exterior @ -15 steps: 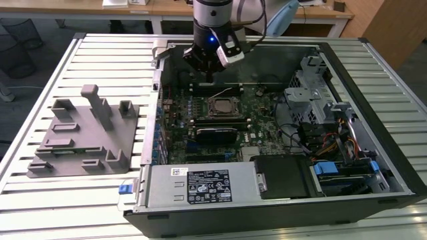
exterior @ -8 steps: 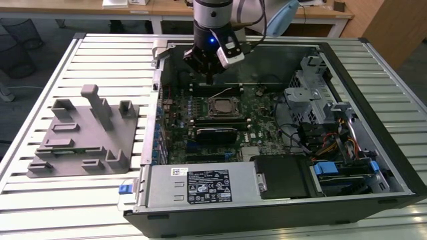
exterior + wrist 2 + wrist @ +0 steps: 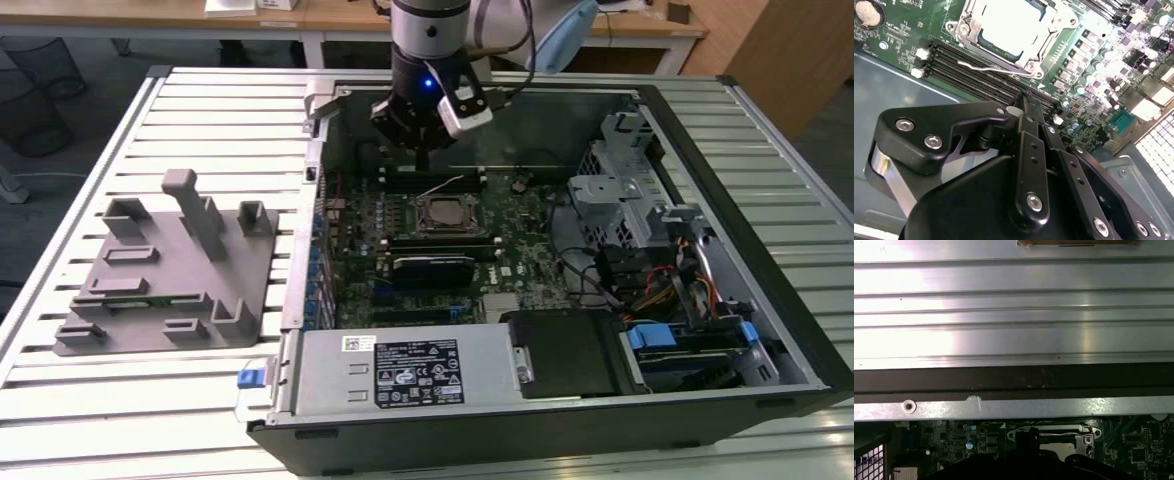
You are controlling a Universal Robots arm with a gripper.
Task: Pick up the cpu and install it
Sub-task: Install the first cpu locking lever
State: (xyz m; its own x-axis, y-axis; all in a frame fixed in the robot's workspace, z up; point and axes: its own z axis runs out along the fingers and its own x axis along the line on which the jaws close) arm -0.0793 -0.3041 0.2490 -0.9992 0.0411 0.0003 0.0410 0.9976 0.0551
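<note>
exterior view: gripper (image 3: 422, 160) is seen above the open pc case (image 3: 747, 300), over the motherboard (image 3: 527, 240), just behind the socket (image 3: 445, 213).
second wrist view: fingers (image 3: 1029, 150) are pressed together, nothing gripped; cpu (image 3: 1006, 27) is seated in the socket.
first wrist view: socket is seen by the case wall (image 3: 1014, 407).

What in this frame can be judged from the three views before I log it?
- Gripper fingertips: in the exterior view small and dark against the case interior; in the second wrist view they are shut.
- Whether the gripper holds anything: it holds nothing.
- Cpu in the socket: seen seated in the second wrist view; in the first wrist view the gripper body partly covers it.
</note>
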